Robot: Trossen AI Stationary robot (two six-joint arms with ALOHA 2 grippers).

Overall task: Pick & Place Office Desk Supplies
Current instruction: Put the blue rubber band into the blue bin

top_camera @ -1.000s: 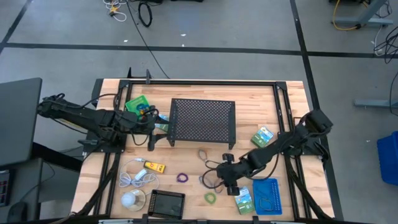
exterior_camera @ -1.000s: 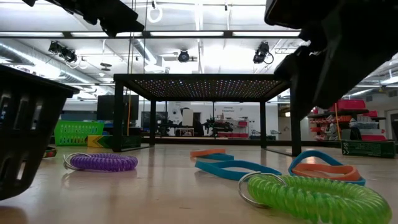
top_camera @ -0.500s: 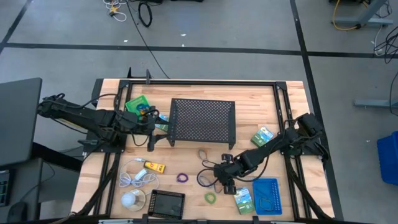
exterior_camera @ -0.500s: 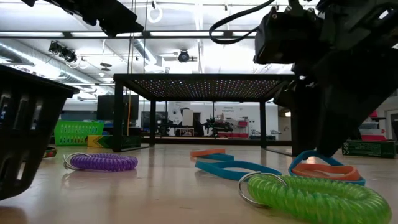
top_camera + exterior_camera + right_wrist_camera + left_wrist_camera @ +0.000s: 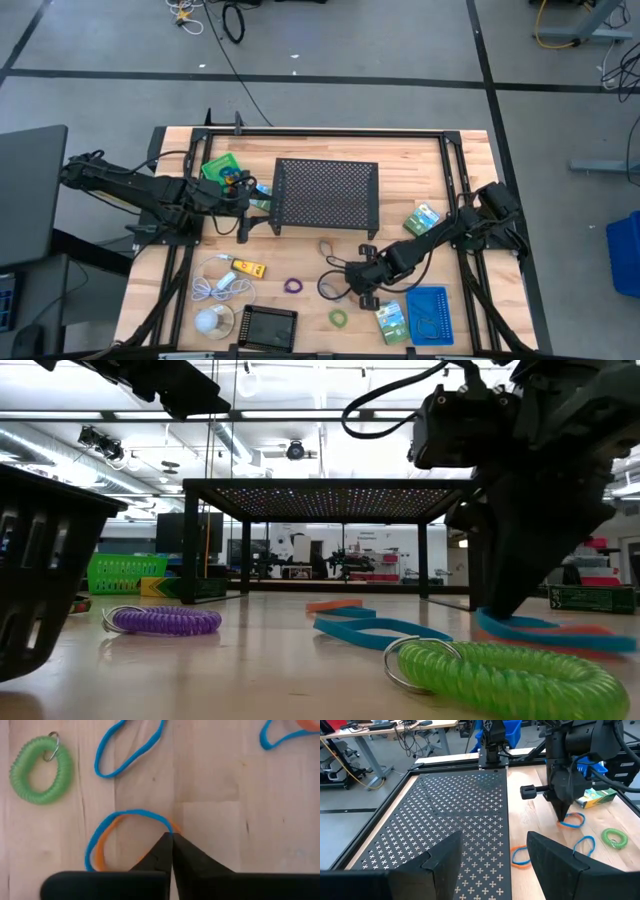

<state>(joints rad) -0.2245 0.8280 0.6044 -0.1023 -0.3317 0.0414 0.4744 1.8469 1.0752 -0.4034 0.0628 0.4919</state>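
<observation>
On the table's near right, my right gripper (image 5: 172,839) points steeply down and is shut on a blue loop with an orange loop lying inside it (image 5: 107,837). A green coiled loop (image 5: 42,770), another blue loop (image 5: 130,747), a purple coiled loop (image 5: 165,620) and an orange loop (image 5: 335,604) lie flat on the wood nearby. My left gripper (image 5: 492,865) hangs open over the left edge of the black mesh stand (image 5: 327,193), touching nothing. My right gripper pinches the rims of the blue and orange loops (image 5: 162,822) between its two fingertips, at one point of the ring. The fingers (image 5: 500,605) come from above, slanting down. The rest of both loops (image 5: 545,628) lies flat on the table.
Green-blue packets (image 5: 392,320) (image 5: 424,218) and a blue tray (image 5: 430,315) lie to the right. A black tray (image 5: 268,326), a white ball (image 5: 210,320), a white cable (image 5: 222,285) and a yellow block (image 5: 248,267) sit near left. A green tray (image 5: 222,167) is far left.
My right gripper has come down onto the table at the blue and orange loops, tipping more steeply, and has shut on their rims. The loops, which stood up as an arch in the low view, now lie flatter.
</observation>
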